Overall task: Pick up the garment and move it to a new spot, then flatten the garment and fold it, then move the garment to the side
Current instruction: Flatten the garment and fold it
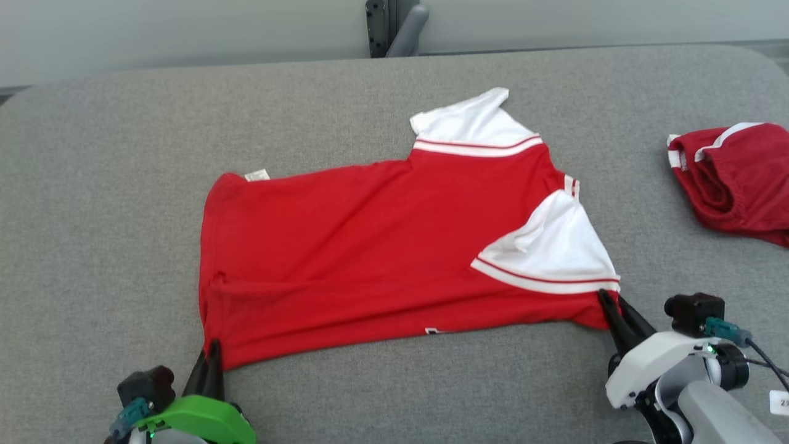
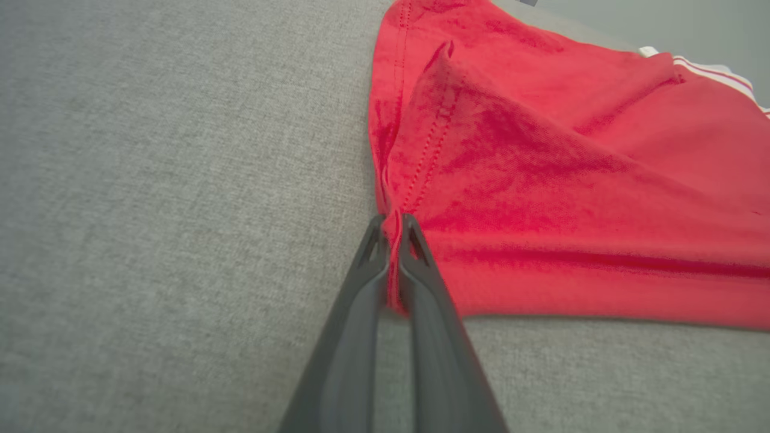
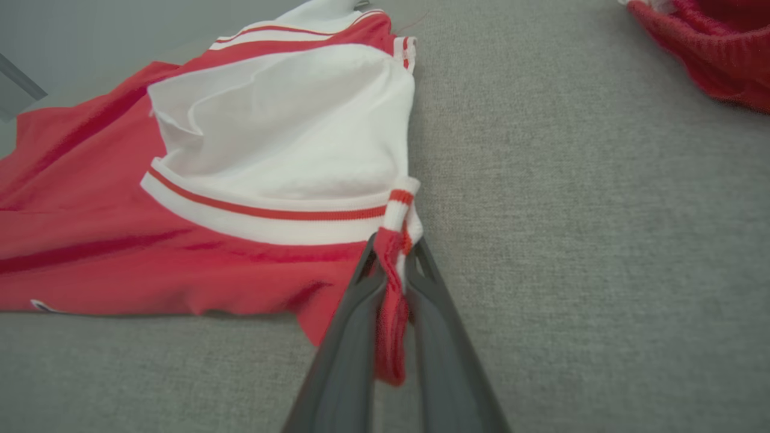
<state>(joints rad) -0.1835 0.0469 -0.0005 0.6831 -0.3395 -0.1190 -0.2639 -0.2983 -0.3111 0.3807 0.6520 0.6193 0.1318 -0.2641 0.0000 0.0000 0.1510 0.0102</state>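
At the lower left of the head view, the left gripper (image 1: 212, 350) rises from its green wrist housing. It points up the picture with a slight lean to the right, its tips at the near left corner of the garment (image 1: 370, 246). Its wrist view shows the two dark fingers (image 2: 361, 288) pressed together on a thin fold of red hem, with the cloth tented up off the grey surface (image 1: 92, 185) just beyond the tips.

The garment, a red shirt with white sleeves, lies spread across the middle of the surface, hem to the left. A small white label (image 1: 257, 175) sits at its far left corner.

At the lower right, the right gripper (image 1: 609, 300) angles up and leftward from its white wrist to meet the corner of the near sleeve. Its wrist view shows the fingers (image 3: 349, 313) closed on a bunched strip of red-and-white cuff, a detail too small to make out from the head. A second red garment (image 1: 739, 179) lies crumpled at the right edge, well apart.
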